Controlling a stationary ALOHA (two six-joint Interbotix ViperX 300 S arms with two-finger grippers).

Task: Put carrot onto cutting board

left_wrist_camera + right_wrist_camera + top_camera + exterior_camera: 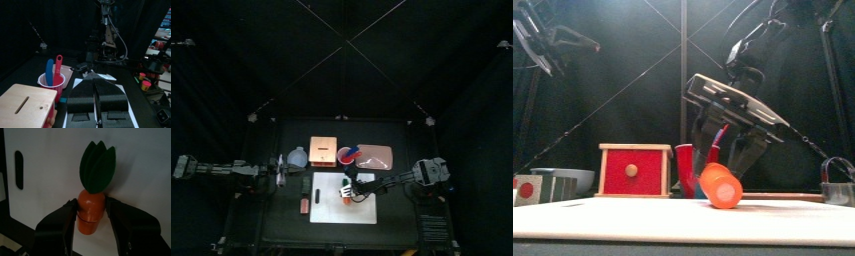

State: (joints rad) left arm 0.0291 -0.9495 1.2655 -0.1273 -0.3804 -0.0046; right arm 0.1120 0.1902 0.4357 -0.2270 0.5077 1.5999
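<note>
Carrot (pixel 91 213) between right gripper (pixel 92 210) jaws, on cutting board (pixel 140 173)

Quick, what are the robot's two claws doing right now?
Left gripper: shut, holding nothing.
Right gripper: jaws around the carrot, which rests on the cutting board; whether they squeeze it cannot be told.

Black curtains (pixel 251 60) close in a small black worktop (pixel 271 228) on three sides, and thin pale lines cross diagonally over the far curtain (pixel 647 60). Past the enclosure, the left wrist view shows a dim room edge with cluttered shelving (pixel 162 42).
</note>
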